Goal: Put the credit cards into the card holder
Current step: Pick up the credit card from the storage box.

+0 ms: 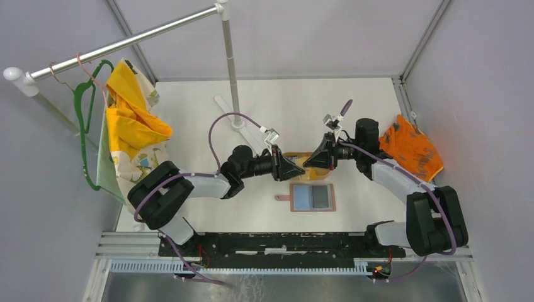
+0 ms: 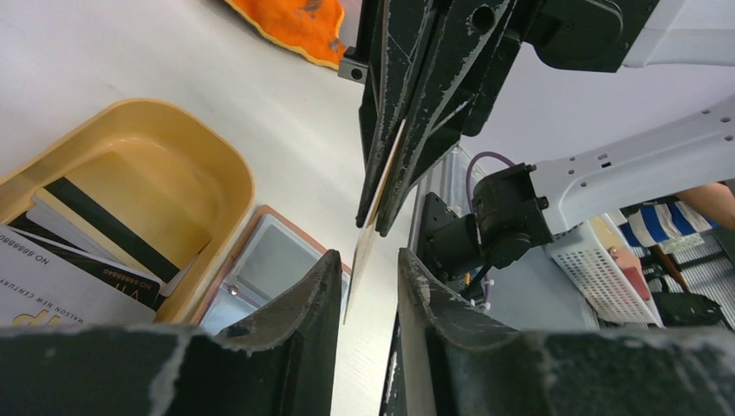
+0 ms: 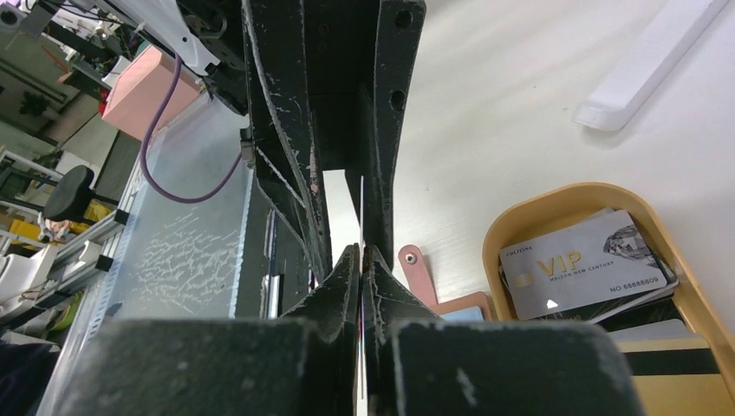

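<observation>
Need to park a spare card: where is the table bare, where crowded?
Bare: the far table between the stand base and the orange cloth, and the near strip between the card holder and the rail. Crowded: the middle, where left claw and right claw meet over the tray.

1 high overhead view of the whole table [image 1: 264, 211]; 2 close, opposed wrist views, tan tray [image 2: 241, 184] in both.
</observation>
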`<action>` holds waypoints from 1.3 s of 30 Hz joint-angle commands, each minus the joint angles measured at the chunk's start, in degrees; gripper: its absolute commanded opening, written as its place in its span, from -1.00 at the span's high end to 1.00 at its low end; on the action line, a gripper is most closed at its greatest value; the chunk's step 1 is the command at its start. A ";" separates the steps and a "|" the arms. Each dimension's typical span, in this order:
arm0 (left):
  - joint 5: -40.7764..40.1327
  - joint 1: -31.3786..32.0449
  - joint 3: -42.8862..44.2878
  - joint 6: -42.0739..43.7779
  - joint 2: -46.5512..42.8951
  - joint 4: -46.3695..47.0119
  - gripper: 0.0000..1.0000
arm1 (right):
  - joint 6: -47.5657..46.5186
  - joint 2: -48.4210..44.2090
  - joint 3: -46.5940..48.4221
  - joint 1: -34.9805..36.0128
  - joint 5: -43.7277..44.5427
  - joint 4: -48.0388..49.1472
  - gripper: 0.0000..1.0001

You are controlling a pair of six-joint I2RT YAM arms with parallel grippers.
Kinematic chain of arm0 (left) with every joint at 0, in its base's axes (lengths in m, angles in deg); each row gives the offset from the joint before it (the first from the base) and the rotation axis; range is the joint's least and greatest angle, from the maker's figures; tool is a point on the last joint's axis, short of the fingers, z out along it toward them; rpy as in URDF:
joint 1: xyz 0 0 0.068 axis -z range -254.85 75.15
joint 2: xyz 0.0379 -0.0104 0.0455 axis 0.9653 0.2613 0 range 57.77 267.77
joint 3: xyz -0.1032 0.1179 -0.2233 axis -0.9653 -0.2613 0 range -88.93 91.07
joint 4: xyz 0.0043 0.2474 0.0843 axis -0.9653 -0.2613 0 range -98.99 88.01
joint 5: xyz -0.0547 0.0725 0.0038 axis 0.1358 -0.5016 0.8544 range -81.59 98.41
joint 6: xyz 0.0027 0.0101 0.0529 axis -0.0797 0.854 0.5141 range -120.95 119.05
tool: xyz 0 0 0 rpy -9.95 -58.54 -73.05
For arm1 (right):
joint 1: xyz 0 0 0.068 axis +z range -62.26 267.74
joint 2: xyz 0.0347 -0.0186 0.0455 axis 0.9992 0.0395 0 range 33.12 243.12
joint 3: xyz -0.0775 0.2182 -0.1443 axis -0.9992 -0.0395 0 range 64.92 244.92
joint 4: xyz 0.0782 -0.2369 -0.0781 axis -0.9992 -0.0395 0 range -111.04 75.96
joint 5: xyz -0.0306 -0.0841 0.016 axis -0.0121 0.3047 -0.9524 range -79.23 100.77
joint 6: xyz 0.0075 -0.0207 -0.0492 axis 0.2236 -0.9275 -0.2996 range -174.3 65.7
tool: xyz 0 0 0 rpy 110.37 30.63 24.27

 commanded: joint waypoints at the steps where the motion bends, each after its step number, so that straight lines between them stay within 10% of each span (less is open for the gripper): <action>1: 5.26 -0.52 2.22 2.63 -0.76 0.01 0.33 | -5.01 -0.66 2.64 0.39 -2.05 -2.39 1.00; 15: 6.87 -0.53 4.91 7.36 -2.79 -8.52 0.89 | -13.94 -0.39 4.45 2.13 -1.36 -10.43 0.98; 22: 5.56 -1.03 2.60 8.95 -5.20 -9.19 0.97 | -28.95 -0.45 8.51 2.44 3.02 -26.44 0.10; 26: 5.81 -2.20 0.92 8.63 -7.42 -7.99 0.97 | -30.52 -0.08 8.42 2.55 2.99 -27.36 0.01; 30: 6.35 -2.94 -0.05 8.65 -8.72 -7.37 0.97 | -30.86 0.56 8.40 2.91 2.27 -27.72 0.16; 35: 8.33 -3.78 -0.96 7.61 -8.88 -5.01 0.96 | -31.05 1.09 8.51 3.80 0.83 -27.60 0.85; 39: 8.74 -4.96 -1.59 6.12 -9.34 -4.01 0.53 | -31.13 1.30 8.60 4.09 -0.12 -27.78 0.99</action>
